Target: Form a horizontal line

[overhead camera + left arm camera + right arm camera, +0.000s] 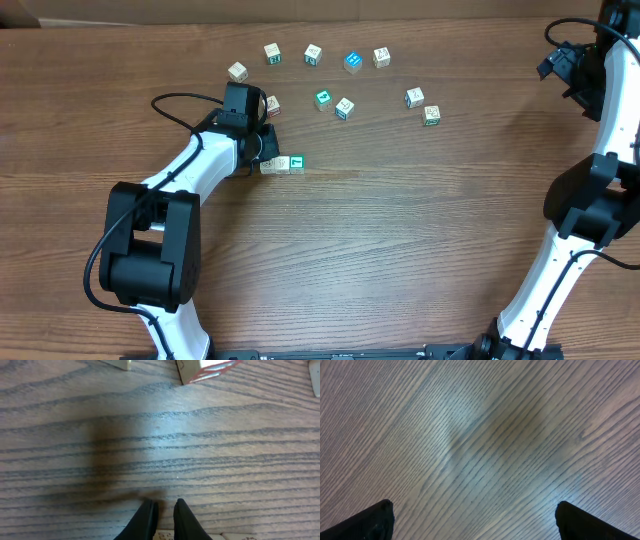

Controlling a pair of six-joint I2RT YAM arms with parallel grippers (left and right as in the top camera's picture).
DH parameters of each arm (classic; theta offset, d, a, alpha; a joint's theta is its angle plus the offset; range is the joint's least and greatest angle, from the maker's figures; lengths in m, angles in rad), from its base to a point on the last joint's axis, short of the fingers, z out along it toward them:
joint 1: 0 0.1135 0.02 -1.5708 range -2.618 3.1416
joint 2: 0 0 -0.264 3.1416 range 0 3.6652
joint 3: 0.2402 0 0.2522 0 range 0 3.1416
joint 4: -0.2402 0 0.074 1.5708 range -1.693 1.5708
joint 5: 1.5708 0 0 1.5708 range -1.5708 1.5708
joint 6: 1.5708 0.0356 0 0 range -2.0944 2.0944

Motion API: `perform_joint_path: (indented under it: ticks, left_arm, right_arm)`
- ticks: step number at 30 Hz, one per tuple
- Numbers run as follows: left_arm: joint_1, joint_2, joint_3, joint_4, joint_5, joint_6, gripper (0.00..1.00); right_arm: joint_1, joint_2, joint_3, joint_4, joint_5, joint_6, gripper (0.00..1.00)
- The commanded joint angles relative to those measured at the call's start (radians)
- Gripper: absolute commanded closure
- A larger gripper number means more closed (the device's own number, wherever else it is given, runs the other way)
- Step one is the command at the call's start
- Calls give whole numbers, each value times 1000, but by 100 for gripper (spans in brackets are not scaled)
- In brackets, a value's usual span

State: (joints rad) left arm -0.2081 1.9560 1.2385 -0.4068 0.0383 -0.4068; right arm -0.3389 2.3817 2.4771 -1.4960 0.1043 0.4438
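Observation:
The horizontal line is a short row of small letter cubes on the wooden table, pale ones with a teal-faced cube at its right end. My left gripper hangs over the row's left end, and part of the row may be hidden under it. In the left wrist view its fingertips stand a narrow gap apart with nothing between them. A pale lettered cube shows on the table just behind them. My right gripper is far off at the back right, open over bare wood.
Several loose cubes lie scattered behind the row: a pale cube close to the left gripper, a teal cube, a blue cube and pale ones out to the right-most cube. A red-edged cube sits ahead of the left fingers.

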Motion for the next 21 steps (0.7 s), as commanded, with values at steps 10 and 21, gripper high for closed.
perform_joint_path:
  ticks: [10,21]
  left_arm:
    - [2,2,-8,40,-165,26,79]
    - [36,2,-8,11,-225,26,1]
  right_arm:
    - [-3,-17,-3,2,2,-4,0]
    - [-3,-17,-3,2,2,-4,0]
